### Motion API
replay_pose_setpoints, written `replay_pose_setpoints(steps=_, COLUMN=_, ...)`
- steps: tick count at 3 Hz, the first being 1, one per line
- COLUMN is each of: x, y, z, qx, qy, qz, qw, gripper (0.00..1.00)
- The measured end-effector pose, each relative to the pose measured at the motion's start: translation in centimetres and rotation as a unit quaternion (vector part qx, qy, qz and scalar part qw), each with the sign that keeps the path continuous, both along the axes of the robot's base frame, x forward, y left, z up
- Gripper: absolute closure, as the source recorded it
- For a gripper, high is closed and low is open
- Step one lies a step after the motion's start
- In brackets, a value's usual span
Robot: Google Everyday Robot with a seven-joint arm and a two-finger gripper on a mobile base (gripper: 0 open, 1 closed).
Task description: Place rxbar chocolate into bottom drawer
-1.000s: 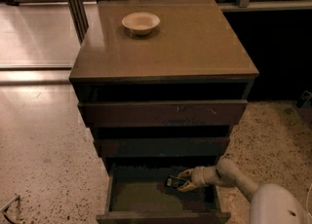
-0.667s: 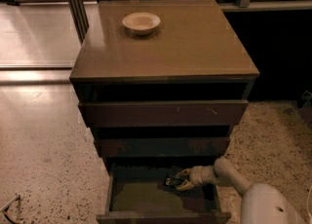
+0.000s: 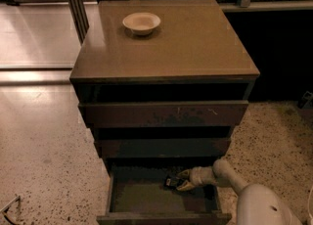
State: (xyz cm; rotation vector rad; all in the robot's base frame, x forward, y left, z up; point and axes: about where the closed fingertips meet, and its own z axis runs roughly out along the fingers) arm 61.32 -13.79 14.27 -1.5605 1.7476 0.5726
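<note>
**Item under inspection.** The rxbar chocolate [image 3: 170, 182] is a small flat bar in a shiny black wrapper, with a few small pale markings showing on its face. It sits low over the dull greenish-brown floor of the bottom drawer [image 3: 142, 198], the lowest dark brown box of the cabinet, which stands pulled out. Whether the bar rests on that floor or is just above it cannot be determined.

**Tool.** The cream-coloured two-finger gripper [image 3: 180, 180] is inside the open drawer, toward its right rear part, reaching in from the right. Its fingers [image 3: 185, 173] stand only narrowly apart, one above the other in the view. The right end of the bar is between their parting tips, and the rest of the bar projects to the left of the gripper. No other object is seen in contact with the fingers.

**Surroundings, relative to the tool.**
- To the right of the gripper, the pale rounded arm [image 3: 222, 170] runs down toward the white robot body [image 3: 261, 207] at the lower right.
- Directly above the gripper are the two upper dark-fronted drawers [image 3: 164, 114], stacked one over the other.
- Above those is the smooth tan cabinet top [image 3: 195, 48].
- On that top, well apart from the gripper and up to its left, a round cream bowl [image 3: 141, 22] stands upright.
- To the left of the gripper, beyond the drawer wall, is the speckled stone floor [image 3: 49, 160].
</note>
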Motion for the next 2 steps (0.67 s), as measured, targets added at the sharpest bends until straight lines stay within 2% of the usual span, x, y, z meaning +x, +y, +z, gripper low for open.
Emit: replay_pose_setpoints(steps=2, x=0.0, y=0.01, z=0.0, qx=0.0, qy=0.0, qz=0.0, qw=1.0, gripper=0.35)
